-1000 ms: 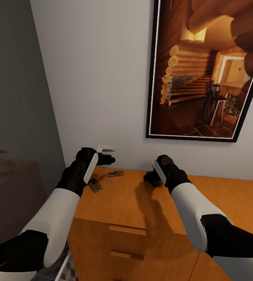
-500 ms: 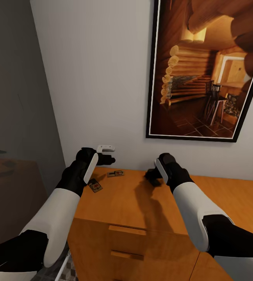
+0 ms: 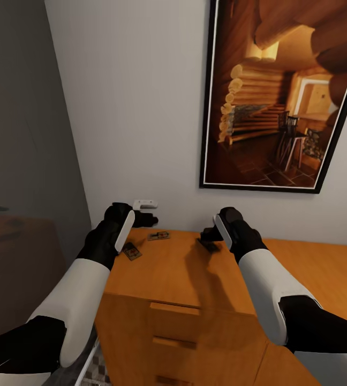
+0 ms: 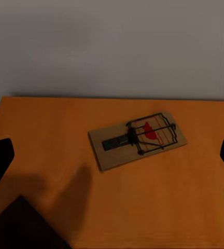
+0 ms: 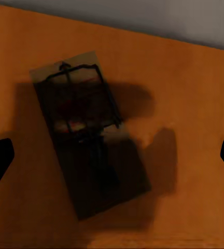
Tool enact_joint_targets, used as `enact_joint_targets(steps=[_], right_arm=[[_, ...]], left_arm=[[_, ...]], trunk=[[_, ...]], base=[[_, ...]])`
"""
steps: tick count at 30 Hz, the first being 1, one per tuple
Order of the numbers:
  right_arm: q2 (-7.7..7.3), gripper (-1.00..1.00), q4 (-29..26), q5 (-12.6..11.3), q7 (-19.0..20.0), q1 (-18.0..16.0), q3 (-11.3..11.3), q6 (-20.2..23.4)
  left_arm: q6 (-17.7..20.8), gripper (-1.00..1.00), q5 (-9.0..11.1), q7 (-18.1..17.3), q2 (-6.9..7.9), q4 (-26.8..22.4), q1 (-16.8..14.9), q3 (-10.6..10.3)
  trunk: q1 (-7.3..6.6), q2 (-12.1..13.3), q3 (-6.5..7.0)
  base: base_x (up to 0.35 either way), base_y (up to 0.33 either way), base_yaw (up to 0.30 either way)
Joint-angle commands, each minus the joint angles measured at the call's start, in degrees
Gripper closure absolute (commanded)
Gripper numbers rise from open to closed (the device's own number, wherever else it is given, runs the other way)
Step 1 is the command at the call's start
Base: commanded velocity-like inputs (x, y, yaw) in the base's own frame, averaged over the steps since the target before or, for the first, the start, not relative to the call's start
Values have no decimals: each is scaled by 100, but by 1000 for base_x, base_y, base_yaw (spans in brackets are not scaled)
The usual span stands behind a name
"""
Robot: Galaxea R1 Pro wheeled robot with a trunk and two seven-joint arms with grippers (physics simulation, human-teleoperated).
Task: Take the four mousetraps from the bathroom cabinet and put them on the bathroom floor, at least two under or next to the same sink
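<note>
Nothing here carries writing I can read; the one mark is a red patch on a trap's board. Nearest me, patterned bathroom floor (image 3: 96, 370) shows beside the cabinet (image 3: 173, 279), its drawer fronts facing out and its orange-brown top bare toward the right. Toward the back left of that top lie three mousetraps: one (image 3: 132, 251) beside the left gripper (image 3: 151, 219), one (image 3: 158, 235) nearer the wall, and a shadowed one (image 5: 88, 140) under the right gripper (image 3: 205, 237). Both grippers hover with fingers spread wide, holding nothing. Behind rises a grey wall with a black-framed log-cabin picture (image 3: 280, 102).
</note>
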Motion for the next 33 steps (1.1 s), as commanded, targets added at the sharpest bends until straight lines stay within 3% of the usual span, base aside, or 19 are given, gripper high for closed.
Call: enact_joint_targets(steps=[1, 33], right_arm=[[2, -100, -7, 13, -9, -4, -4, 23], [1, -100, 30, 13, -37, -5, -32, 23]], left_arm=[[47, -100, 54, 44, 1, -5, -4, -7], [187, -100, 37, 36, -1, -2, -4, -7]], trunk=[[-2, -4, -7], [-2, -4, -7]], base=[[-202, 0, 0], [-35, 0, 0]])
